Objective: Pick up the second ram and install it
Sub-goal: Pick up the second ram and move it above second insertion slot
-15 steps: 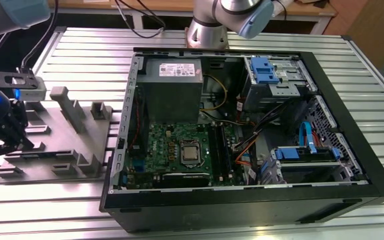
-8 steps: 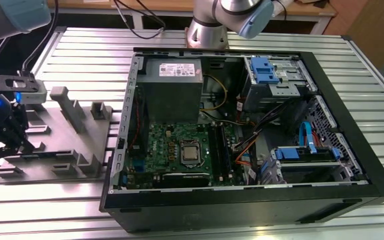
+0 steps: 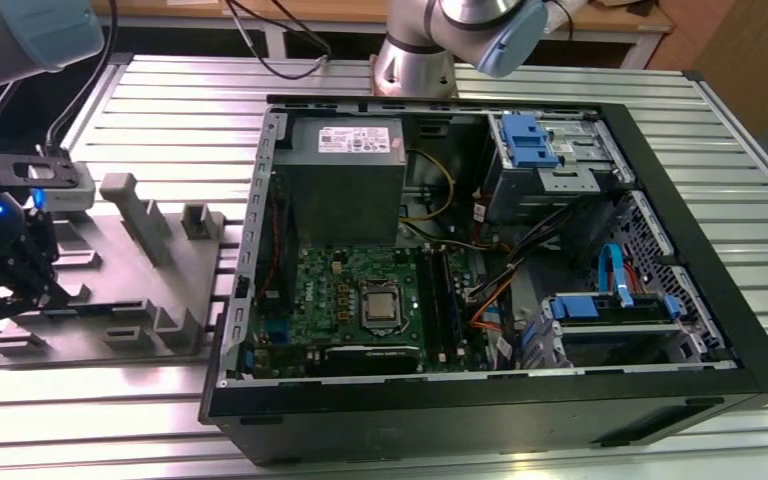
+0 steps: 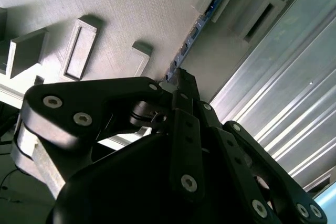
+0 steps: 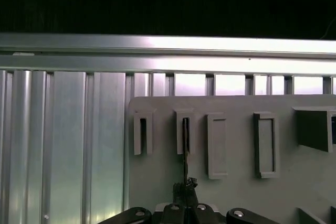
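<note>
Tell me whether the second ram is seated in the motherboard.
No, in the first wrist view the second ram stands in a slot of the grey fixture tray.

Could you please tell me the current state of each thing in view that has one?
gripper: shut on the second ram, above the fixture tray.
second ram: on edge, one end in the gripper, the other in a tray slot.
fixture tray: the slot beside the ram's is empty.
computer case: on its side, open, motherboard exposed.
</note>
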Robot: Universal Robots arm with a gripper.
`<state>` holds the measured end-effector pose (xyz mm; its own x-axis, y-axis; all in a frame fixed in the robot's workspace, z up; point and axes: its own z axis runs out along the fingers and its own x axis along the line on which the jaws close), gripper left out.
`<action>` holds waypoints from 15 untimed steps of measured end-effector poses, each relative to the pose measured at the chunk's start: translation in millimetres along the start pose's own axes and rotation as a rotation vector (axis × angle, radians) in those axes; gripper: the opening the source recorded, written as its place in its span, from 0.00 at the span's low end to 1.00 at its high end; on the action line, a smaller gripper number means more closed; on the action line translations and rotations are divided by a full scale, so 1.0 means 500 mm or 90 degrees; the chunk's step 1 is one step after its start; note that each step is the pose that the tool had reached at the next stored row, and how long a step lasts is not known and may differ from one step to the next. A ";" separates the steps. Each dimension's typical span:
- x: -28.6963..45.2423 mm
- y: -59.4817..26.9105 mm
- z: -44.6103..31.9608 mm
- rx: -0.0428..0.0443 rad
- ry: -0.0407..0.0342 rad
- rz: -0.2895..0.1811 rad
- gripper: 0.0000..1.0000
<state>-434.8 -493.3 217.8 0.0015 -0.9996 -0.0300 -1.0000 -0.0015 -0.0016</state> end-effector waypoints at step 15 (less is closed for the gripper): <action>0.000 0.001 0.002 0.0001 0.0000 0.000 0.20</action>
<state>-435.1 -493.2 217.0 0.0016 -0.9995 -0.0300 -1.0000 -0.0015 -0.0017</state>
